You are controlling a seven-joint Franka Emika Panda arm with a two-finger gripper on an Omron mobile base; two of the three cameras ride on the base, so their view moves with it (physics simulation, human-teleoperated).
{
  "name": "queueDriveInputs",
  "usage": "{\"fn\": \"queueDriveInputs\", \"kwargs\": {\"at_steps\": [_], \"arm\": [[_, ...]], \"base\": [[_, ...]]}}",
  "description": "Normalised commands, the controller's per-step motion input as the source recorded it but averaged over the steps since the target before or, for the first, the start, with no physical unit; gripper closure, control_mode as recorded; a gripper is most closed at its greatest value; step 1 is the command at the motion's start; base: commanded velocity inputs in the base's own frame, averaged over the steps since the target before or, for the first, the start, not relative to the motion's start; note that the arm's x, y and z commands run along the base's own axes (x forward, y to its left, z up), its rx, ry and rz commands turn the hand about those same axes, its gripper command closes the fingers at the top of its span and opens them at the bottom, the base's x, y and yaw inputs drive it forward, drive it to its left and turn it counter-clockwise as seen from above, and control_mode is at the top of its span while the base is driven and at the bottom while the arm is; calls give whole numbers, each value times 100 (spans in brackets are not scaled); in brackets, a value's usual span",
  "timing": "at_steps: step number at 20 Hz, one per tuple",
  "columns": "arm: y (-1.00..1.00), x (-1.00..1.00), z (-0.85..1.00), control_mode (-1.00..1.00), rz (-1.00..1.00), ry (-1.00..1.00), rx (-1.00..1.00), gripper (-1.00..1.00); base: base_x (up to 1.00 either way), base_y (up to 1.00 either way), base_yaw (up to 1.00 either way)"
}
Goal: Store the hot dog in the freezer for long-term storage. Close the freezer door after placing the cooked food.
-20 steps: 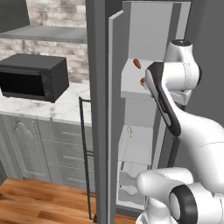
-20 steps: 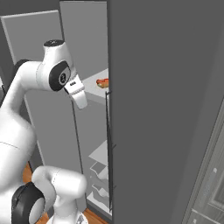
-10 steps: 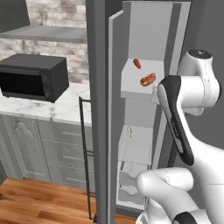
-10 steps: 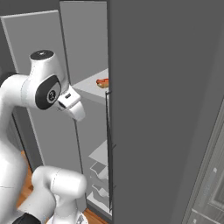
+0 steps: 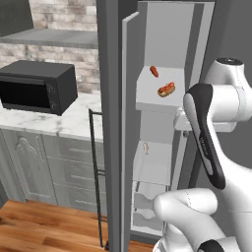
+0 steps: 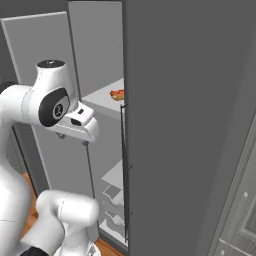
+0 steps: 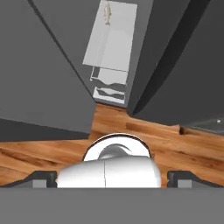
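The hot dog (image 5: 166,89) (image 6: 117,94), a tan bun with a red-orange sausage, lies on the upper pale shelf of the freezer (image 5: 167,34). The freezer door (image 5: 114,123) (image 6: 35,65) stands swung wide open to the left. My gripper (image 6: 73,139) hangs outside the freezer, below and in front of that shelf, pointing down. In the hand view its tips sit far apart over the wooden floor, so the gripper (image 7: 112,178) is open and holds nothing.
A smaller bare red-orange piece (image 5: 154,71) lies behind the hot dog. A small pale item (image 5: 145,146) (image 7: 106,13) rests on a lower shelf above the drawers. A black microwave (image 5: 39,87) stands on the marble counter (image 5: 74,123). The closed dark door (image 6: 190,125) lies to the right.
The arm has drawn back out of the freezer and the hand has dropped below shelf height. The hot dog stays on the shelf, now in full view.
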Motion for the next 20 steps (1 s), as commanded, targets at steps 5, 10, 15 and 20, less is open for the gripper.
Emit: {"fn": "queueDriveInputs", "kwargs": {"at_steps": [5,10,15,20], "arm": [[8,-58,-20,-100,8,7,-6,-100],[2,-74,-21,-100,10,0,0,-100],[0,-33,-30,-100,2,4,0,-100],[0,5,-21,-100,0,20,-7,-100]], "base": [[0,0,0],[0,0,0],[0,0,0],[0,0,0]]}}
